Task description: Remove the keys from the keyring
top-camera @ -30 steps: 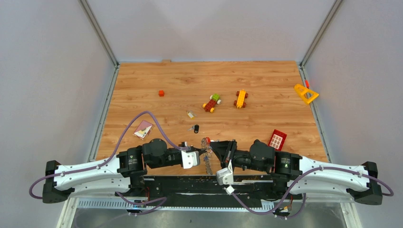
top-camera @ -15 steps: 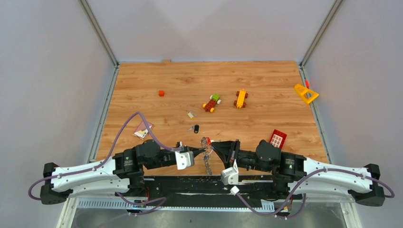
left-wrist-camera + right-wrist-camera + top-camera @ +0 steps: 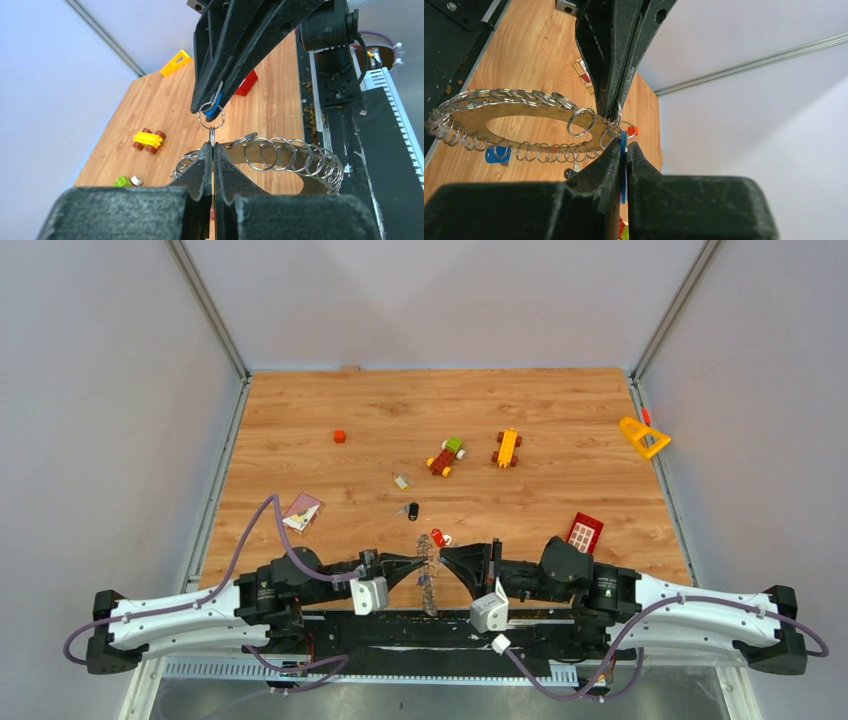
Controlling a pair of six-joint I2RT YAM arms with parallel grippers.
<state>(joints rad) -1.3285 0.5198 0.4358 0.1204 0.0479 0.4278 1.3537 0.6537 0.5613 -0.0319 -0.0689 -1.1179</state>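
Observation:
The keyring (image 3: 429, 590), a flat ring plate rimmed with several small wire loops, hangs on edge between my two grippers near the table's front edge. My left gripper (image 3: 418, 567) is shut on one small loop of it (image 3: 212, 136); the plate (image 3: 280, 152) curves off to the right. My right gripper (image 3: 443, 559) is shut on a blue key (image 3: 623, 150) linked to that loop, and the key also shows in the left wrist view (image 3: 216, 104). Another blue key (image 3: 497, 154) hangs on the keyring (image 3: 469, 117). A red key (image 3: 438, 538) and a black key (image 3: 412, 510) lie loose on the table.
Two toy block vehicles (image 3: 446, 455) (image 3: 507, 448) stand mid-table. A small pale key (image 3: 401, 481), an orange cube (image 3: 339, 436), a pink card (image 3: 301, 511), a red block (image 3: 584, 532) and a yellow triangle (image 3: 643, 437) lie around. The black base rail (image 3: 400, 625) runs just below the grippers.
Both grippers and the keyring have moved only a little. The left arm has drawn back to the left.

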